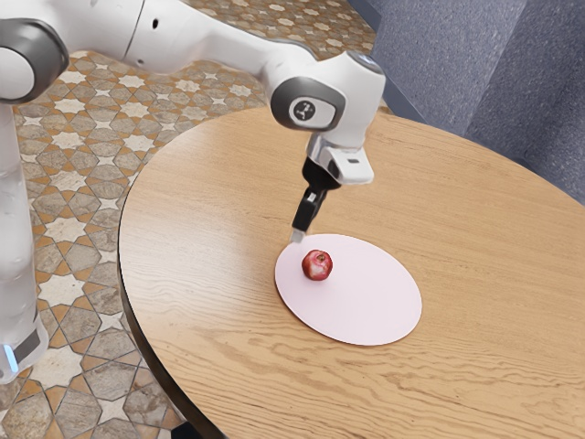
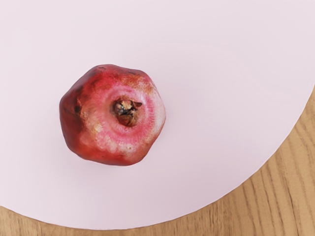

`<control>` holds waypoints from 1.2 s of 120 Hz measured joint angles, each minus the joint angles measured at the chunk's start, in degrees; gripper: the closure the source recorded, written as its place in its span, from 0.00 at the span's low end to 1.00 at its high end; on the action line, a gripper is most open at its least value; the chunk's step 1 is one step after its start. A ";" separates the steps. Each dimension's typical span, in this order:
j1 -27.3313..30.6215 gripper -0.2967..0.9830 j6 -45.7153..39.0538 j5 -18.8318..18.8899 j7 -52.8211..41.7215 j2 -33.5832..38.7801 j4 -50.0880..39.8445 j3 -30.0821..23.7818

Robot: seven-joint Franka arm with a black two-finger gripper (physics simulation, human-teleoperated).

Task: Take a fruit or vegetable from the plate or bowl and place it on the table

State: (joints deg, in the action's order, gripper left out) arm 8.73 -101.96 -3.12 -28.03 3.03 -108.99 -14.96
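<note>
The wooden table [image 1: 210, 366] comes nearest in the exterior view, cut off at the lower edge and the exterior view's right. On it lies the pale pink plate [image 1: 375, 297], its rim running out of the wrist view. The pomegranate [image 1: 317, 265] rests on the plate, crown up, underside hidden. Just above and beside it hangs the gripper [image 1: 298, 237], apart from the fruit; seen edge-on, how wide it stands I can't tell. Behind, the blue-grey wall [image 1: 439, 64] is cropped.
</note>
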 joint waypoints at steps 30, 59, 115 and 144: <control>-1.42 0.23 -1.16 0.03 -0.26 -4.26 3.92 0.01; -1.43 0.23 -2.54 0.05 -0.45 -6.68 4.83 1.53; -0.63 0.23 -5.21 -0.02 -0.92 -9.93 4.31 1.60; -0.69 0.23 -6.95 -0.09 -1.14 -11.88 3.98 1.49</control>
State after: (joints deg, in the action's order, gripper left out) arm 8.04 -108.91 -3.21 -29.17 -8.85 -105.01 -13.46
